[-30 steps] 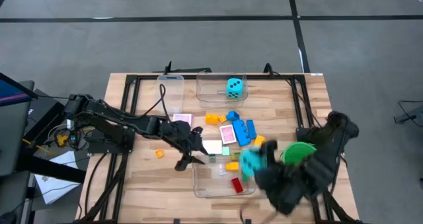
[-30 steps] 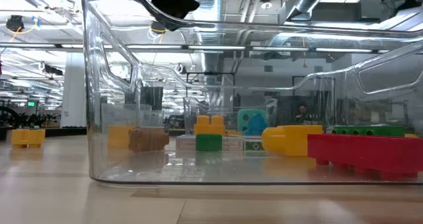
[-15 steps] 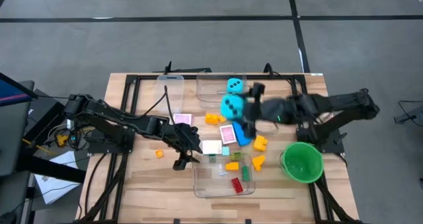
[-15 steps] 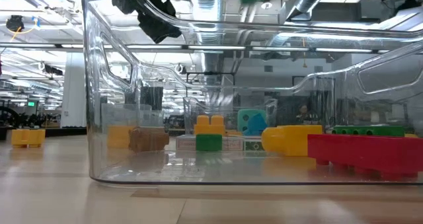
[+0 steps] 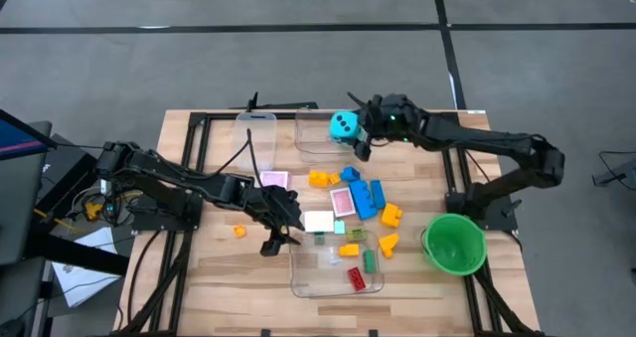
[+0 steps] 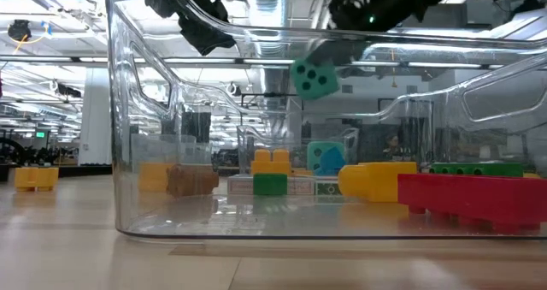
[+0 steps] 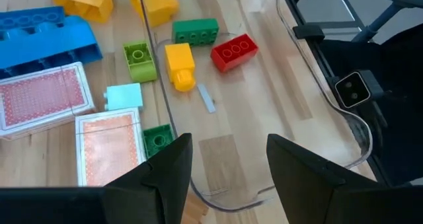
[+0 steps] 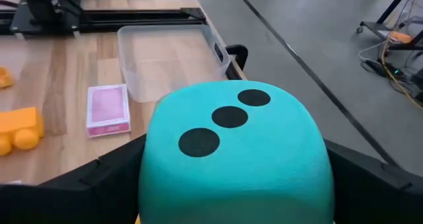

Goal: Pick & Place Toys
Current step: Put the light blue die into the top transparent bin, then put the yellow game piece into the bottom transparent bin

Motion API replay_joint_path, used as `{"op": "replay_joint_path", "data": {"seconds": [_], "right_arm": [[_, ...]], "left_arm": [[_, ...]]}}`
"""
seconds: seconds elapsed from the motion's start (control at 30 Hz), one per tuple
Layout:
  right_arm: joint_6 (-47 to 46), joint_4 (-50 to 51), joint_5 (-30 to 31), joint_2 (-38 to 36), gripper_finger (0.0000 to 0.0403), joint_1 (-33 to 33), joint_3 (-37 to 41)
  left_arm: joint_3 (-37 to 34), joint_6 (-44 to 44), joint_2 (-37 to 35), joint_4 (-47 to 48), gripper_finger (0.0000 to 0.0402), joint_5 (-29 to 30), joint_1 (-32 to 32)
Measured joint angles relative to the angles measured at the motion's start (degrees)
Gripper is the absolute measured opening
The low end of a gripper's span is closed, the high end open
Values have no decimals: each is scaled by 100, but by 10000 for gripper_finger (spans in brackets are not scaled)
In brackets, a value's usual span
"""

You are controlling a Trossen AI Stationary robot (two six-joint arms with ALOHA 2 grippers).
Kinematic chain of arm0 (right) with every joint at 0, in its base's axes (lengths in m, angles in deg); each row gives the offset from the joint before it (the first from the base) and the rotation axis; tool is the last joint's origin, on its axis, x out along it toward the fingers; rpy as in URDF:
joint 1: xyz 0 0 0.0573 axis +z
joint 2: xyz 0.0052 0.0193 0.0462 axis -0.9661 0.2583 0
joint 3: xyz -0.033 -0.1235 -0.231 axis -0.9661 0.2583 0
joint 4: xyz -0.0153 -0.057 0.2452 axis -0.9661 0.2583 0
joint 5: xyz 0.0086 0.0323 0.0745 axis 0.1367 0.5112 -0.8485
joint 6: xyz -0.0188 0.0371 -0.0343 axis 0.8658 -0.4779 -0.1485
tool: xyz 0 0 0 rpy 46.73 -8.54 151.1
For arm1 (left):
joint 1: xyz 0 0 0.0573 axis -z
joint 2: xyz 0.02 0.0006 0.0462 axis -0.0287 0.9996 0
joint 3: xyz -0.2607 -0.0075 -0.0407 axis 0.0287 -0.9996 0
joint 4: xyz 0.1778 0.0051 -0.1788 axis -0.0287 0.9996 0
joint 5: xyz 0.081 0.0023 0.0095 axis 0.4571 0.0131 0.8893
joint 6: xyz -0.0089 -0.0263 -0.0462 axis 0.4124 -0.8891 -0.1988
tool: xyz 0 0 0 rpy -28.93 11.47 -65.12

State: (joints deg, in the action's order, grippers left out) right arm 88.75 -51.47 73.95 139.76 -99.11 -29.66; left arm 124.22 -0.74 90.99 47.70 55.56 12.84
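Note:
My right gripper [image 5: 350, 130] is shut on a cyan black-dotted die [image 5: 343, 126], which hangs over the far clear tub [image 5: 320, 141]. In the low view the held die [image 6: 314, 78] is high up; a second die [image 6: 326, 157] stands lower behind. Blue bricks [image 5: 368, 198], yellow bricks [image 5: 390, 216] and pink-backed cards [image 5: 343, 200] lie mid-table. My left gripper [image 5: 278, 233] hovers open at the near tub's left rim [image 5: 294, 267]. Nothing lies between its fingers [image 7: 225, 164]. My right gripper pinches the die by two opposite faces [image 8: 151, 178], one finger [image 8: 99, 184] on each side. The fingers reach in from the table's right, slanting slightly down. The die is lifted clear, its three-dot face [image 8: 228, 118] toward the wrist camera.
A green round bowl [image 5: 454, 243] stands at the near right. The near tub holds a red brick [image 7: 233, 50], a green brick [image 7: 195, 31] and a yellow one [image 7: 179, 64]. A third clear tub [image 5: 256, 138] stands far left. A small orange brick [image 5: 239, 231] lies near left.
My right gripper has swung from the near right, by the green bowl, across the table to the far edge and sunk a little, rolling as it went. The die stayed in its hold, clear of the table. My left gripper has tipped slightly in place.

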Motion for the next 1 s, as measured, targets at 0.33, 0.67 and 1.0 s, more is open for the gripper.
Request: {"op": "replay_joint_path", "data": {"seconds": [0.33,0.67,1.0], "right_arm": [[-59,-851,-173,890,365,-298,110],[-361,-1240,-189,1056,390,-351,103],[-341,-1256,-191,1061,395,-205,103]], "left_arm": [[0,-12,0,-60,191,135,-2],[0,-1,0,-121,191,165,-2],[0,3,0,-292,191,164,-2]]}}
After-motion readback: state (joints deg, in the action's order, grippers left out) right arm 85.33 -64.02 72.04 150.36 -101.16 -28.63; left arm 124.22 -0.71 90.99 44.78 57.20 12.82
